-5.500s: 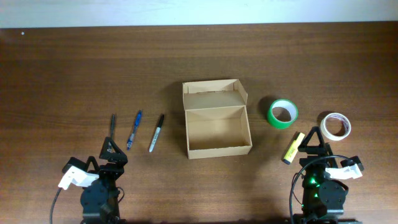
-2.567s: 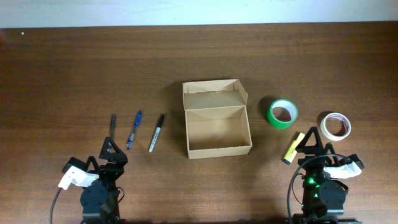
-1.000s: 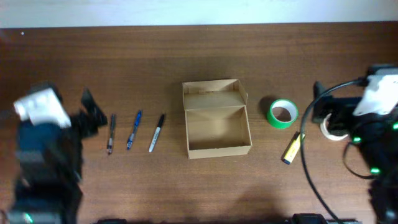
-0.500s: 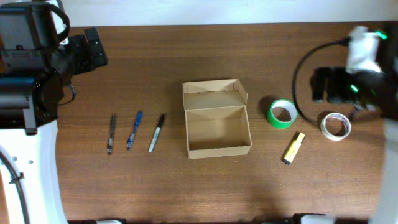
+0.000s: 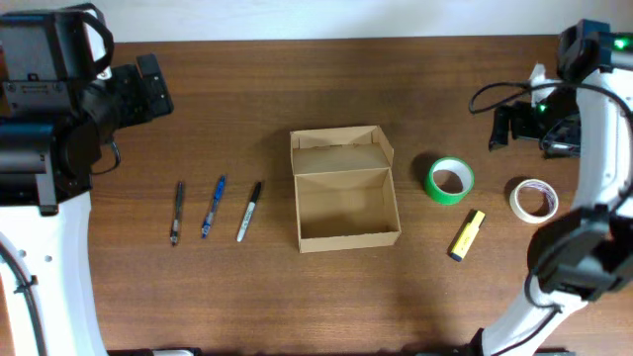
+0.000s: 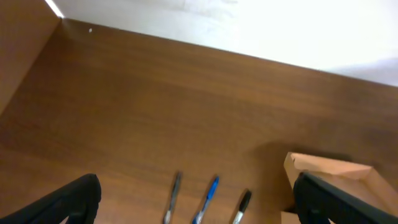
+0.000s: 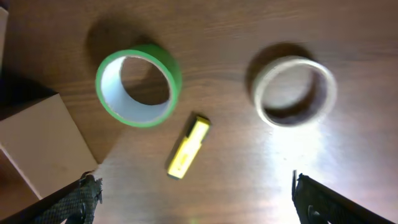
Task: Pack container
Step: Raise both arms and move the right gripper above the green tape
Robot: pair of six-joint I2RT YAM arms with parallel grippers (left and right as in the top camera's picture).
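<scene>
Upper left of the overhead view, the left gripper [image 5: 150,87] hangs above the wooden table [image 5: 297,89], jaws spread wide, holding and touching nothing. Below it lie a grey pen [image 5: 177,213], a blue pen [image 5: 214,206] and a black marker [image 5: 248,211]. At centre sits the container [image 5: 346,208], its flap lid open toward the top, nothing inside. Right of it lie green tape [image 5: 450,198], a yellow highlighter [image 5: 467,234] and white tape [image 7: 260,90]. Upper right, the right gripper [image 5: 504,127] is raised, jaws wide apart and empty.
</scene>
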